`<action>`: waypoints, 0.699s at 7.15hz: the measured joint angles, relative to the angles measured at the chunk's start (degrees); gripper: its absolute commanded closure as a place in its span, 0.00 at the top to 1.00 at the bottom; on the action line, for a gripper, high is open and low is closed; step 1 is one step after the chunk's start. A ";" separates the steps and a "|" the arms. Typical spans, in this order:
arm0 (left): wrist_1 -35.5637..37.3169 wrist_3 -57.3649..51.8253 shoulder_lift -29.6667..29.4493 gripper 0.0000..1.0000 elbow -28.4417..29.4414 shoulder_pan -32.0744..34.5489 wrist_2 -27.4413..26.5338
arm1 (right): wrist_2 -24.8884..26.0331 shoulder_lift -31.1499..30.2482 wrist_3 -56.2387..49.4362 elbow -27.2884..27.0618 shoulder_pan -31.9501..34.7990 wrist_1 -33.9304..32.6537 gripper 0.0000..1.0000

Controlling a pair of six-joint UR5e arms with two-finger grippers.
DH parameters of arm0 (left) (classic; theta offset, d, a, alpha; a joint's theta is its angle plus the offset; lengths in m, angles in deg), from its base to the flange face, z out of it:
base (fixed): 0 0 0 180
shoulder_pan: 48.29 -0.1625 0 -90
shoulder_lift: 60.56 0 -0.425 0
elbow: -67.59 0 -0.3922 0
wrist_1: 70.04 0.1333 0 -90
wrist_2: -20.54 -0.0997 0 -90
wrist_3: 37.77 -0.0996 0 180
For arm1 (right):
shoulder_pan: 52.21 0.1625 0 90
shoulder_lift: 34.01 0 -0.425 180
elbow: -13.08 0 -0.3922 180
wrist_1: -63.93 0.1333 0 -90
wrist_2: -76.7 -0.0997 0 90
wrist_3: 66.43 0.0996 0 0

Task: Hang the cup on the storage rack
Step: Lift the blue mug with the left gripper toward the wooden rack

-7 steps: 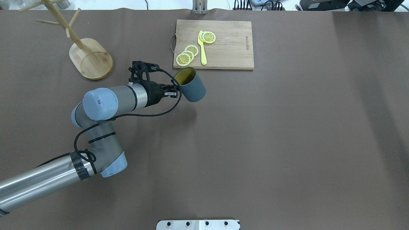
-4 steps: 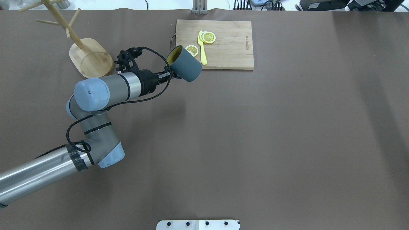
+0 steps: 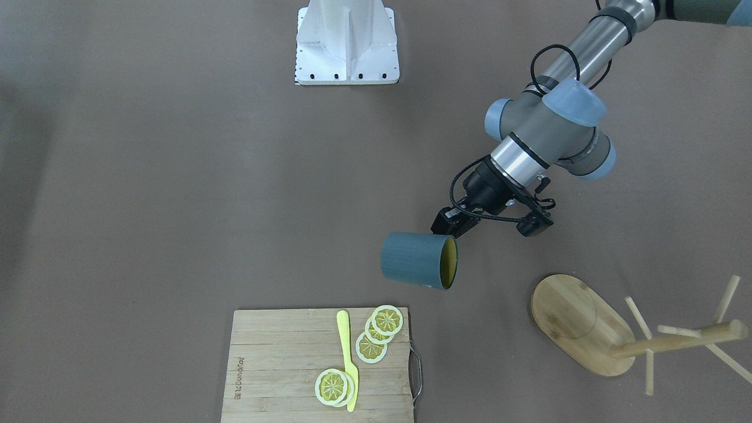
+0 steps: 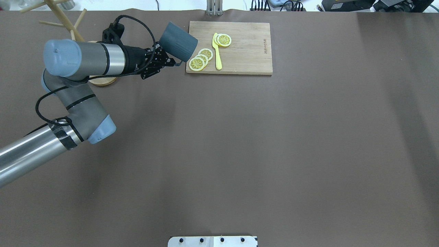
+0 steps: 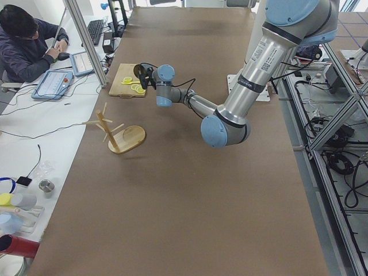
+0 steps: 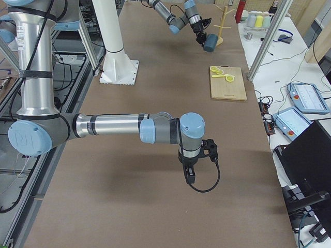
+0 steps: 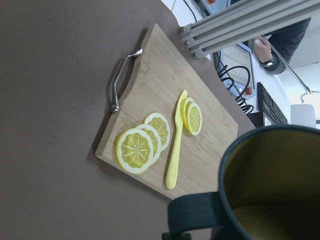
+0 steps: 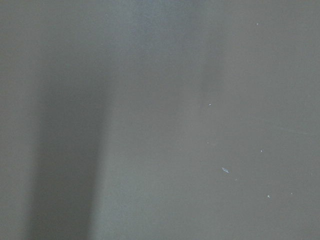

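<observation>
My left gripper (image 4: 168,57) is shut on the dark teal cup (image 4: 178,44) at its handle side and holds it on its side above the table. In the front-facing view the cup (image 3: 417,258) shows its yellow inside, which faces the storage rack (image 3: 578,323), and the gripper (image 3: 452,232) is just behind the rim. The left wrist view shows the cup (image 7: 270,185) close up with its handle (image 7: 195,215). In the overhead view the rack's pegs (image 4: 61,17) show at the far left and my arm hides most of its base. My right gripper (image 6: 190,174) hangs over bare table; I cannot tell whether it is open or shut.
A wooden cutting board (image 4: 247,55) with lemon slices (image 4: 197,63) and a yellow knife (image 4: 217,51) lies just right of the cup. The white robot mount (image 4: 212,241) is at the near edge. An operator (image 5: 23,40) sits beyond the far edge.
My left arm has swung left and away from the robot with the cup, from the board's front-left corner toward the rack. The arm now covers the rack's base in the overhead view.
</observation>
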 measured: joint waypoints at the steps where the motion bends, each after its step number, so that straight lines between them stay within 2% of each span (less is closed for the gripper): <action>1: -1.52 3.15 -0.11 0.00 1.06 2.06 3.65 | 0.13 -0.20 0.02 -0.01 0.09 0.00 1.00; 3: -11.76 11.73 -0.23 0.00 5.63 4.38 8.37 | 0.14 -0.25 0.09 -0.04 0.16 0.00 1.00; 5: -25.15 27.49 -0.29 0.00 8.86 4.93 8.59 | 0.13 -0.13 0.12 -0.12 0.31 0.02 1.00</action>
